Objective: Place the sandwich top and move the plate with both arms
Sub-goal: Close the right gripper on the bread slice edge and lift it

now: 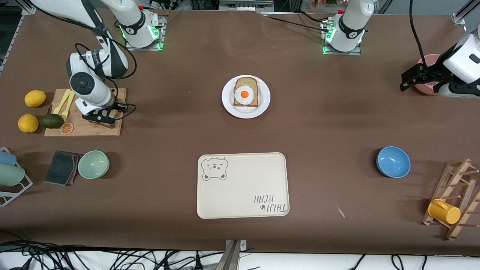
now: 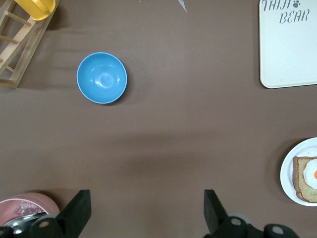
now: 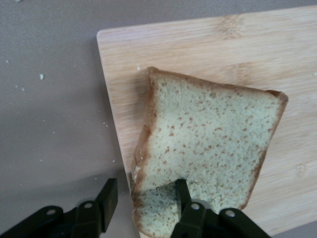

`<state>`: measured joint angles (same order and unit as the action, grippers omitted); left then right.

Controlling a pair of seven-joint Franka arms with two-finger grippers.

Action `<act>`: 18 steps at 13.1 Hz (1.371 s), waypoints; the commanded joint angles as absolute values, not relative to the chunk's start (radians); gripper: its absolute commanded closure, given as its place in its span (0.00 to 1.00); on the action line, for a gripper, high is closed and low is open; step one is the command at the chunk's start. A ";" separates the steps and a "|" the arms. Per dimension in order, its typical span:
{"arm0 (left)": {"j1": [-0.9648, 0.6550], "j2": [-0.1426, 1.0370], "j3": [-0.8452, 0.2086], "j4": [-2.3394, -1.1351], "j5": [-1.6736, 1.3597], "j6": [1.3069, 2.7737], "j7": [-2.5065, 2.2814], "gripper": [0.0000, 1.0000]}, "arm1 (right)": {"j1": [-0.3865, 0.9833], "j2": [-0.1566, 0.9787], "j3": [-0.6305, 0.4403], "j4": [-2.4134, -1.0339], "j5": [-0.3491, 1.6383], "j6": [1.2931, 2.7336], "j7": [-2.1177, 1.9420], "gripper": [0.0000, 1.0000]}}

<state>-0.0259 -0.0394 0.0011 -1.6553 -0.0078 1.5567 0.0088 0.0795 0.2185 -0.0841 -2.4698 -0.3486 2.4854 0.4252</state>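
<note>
The sandwich top (image 3: 208, 144), a plain speckled slice with brown crust, lies flat on a wooden cutting board (image 3: 223, 44) at the right arm's end of the table. My right gripper (image 3: 146, 191) is open low over the slice's corner. One finger is over the bread and the other is past the board's edge. In the front view this gripper (image 1: 103, 119) hides the slice. The white plate (image 1: 227, 105) sits mid-table and holds the slice with a fried egg (image 1: 245, 95). My left gripper (image 1: 407, 80) is open and empty (image 2: 147, 198) by a pink bowl (image 1: 427, 62).
Lemons (image 1: 35, 98), an avocado (image 1: 51, 120) and yellow forks (image 1: 64, 103) are on or beside the board (image 1: 93, 129). The bear-print tray (image 1: 243, 185) lies nearer the camera than the plate. A green bowl (image 1: 93, 164), a blue bowl (image 1: 393, 161) and a wooden rack with a yellow mug (image 1: 444, 212) stand around.
</note>
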 commanded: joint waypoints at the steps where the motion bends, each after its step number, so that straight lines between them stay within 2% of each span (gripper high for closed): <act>1: -0.021 -0.048 -0.008 -1.654 0.025 1.545 0.020 0.00 | 0.101 0.233 -0.087 -2.461 -0.385 2.470 0.474 0.51; 3: -0.021 -0.048 -0.006 -1.654 0.025 1.545 0.020 0.00 | 0.100 0.233 -0.087 -2.461 -0.397 2.470 0.472 0.66; 6: -0.021 -0.048 -0.006 -1.654 0.025 1.545 0.020 0.00 | 0.100 0.233 -0.086 -2.461 -0.402 2.465 0.472 0.94; 7: -0.021 -0.048 -0.006 -1.654 0.025 1.546 0.020 0.00 | 0.100 0.233 -0.086 -2.461 -0.402 2.464 0.472 1.00; 11: -0.021 -0.048 -0.008 -1.654 0.026 1.545 0.020 0.00 | 0.101 0.183 -0.077 -2.447 -0.426 2.427 0.431 1.00; 15: -0.021 -0.046 -0.005 -1.654 0.025 1.546 0.020 0.00 | 0.101 0.134 0.035 -2.315 -0.426 2.164 0.439 1.00; 18: -0.011 -0.041 0.003 -1.654 0.025 1.548 0.018 0.00 | 0.101 0.123 0.107 -2.238 -0.426 2.054 0.434 1.00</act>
